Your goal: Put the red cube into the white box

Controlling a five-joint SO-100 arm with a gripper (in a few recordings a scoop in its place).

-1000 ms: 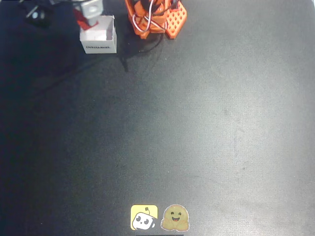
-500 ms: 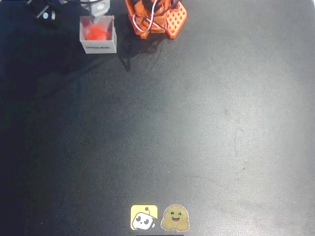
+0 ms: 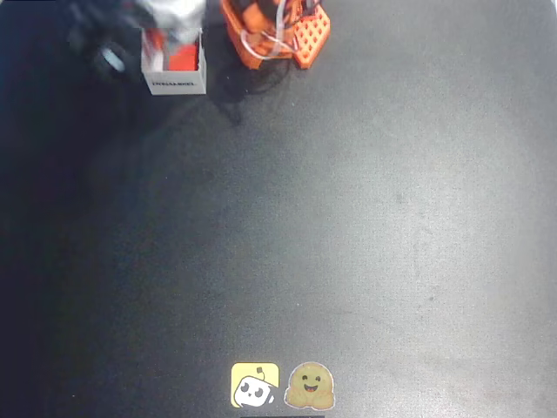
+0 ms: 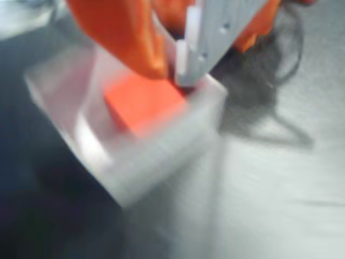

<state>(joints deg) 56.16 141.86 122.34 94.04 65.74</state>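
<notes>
The white box (image 3: 174,84) stands at the top left of the overhead view, with dark print on its near side. Inside it lies the red cube (image 3: 181,59), resting on the box floor. My gripper (image 3: 174,13) hovers blurred over the box's far edge. In the wrist view the cube (image 4: 143,102) sits free inside the box (image 4: 161,156), just under my gripper (image 4: 172,73). The orange finger (image 4: 118,32) and the grey finger (image 4: 215,32) meet at their tips, with nothing between them.
The orange perforated robot base (image 3: 296,35) with its cables stands right of the box. A blurred dark part of the arm (image 3: 109,57) is left of the box. Two stickers (image 3: 255,385) (image 3: 311,387) lie at the table's front edge.
One second ago the gripper held the cube over the box. The cube then dropped inside as the gripper drew back. Now the gripper is moving over the box's far edge.
</notes>
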